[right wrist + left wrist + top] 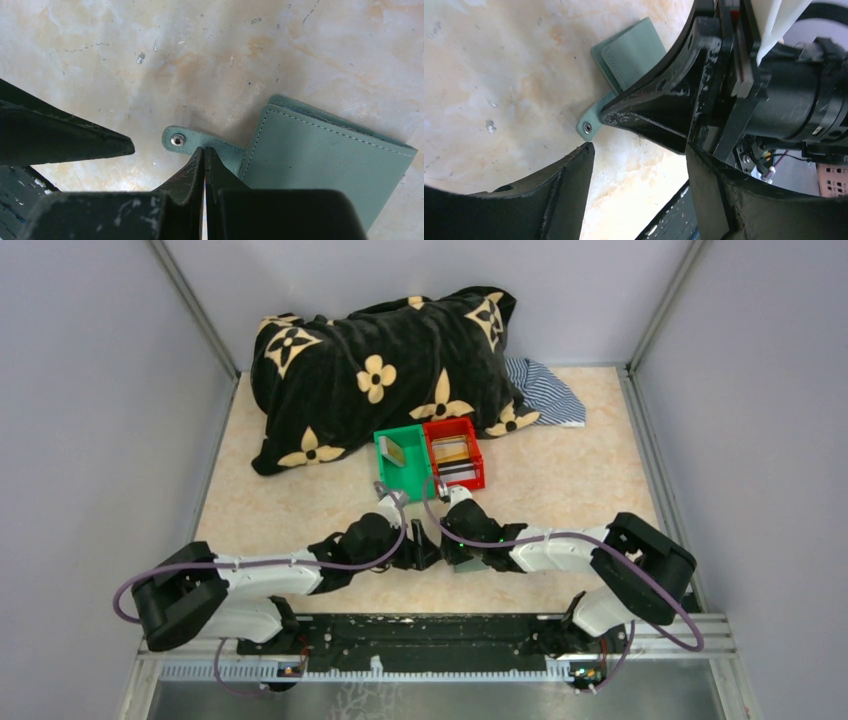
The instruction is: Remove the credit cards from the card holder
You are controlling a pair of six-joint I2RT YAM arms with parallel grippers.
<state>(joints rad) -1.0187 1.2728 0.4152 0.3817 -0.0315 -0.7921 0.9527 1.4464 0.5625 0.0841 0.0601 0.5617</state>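
The card holder (320, 160) lies folded shut on the table, grey-green, with its snap tab (177, 140) sticking out to the side. My right gripper (204, 150) is shut, and its joined tips rest on the base of that tab. My left gripper (639, 150) is open with only bare table between its fingers. One left fingertip (586, 150) sits just beside the tab's snap (588, 127). From above, both grippers (430, 550) meet over the card holder (465, 562). Small things lie in the bins: a tan one (393, 451) in the green bin, others (453, 452) in the red bin.
A green bin (400, 480) and a red bin (478, 465) stand side by side just beyond the grippers. Behind them lies a black cushion with tan flowers (380, 370), with striped cloth (545, 390) at its right. Grey walls close in the table.
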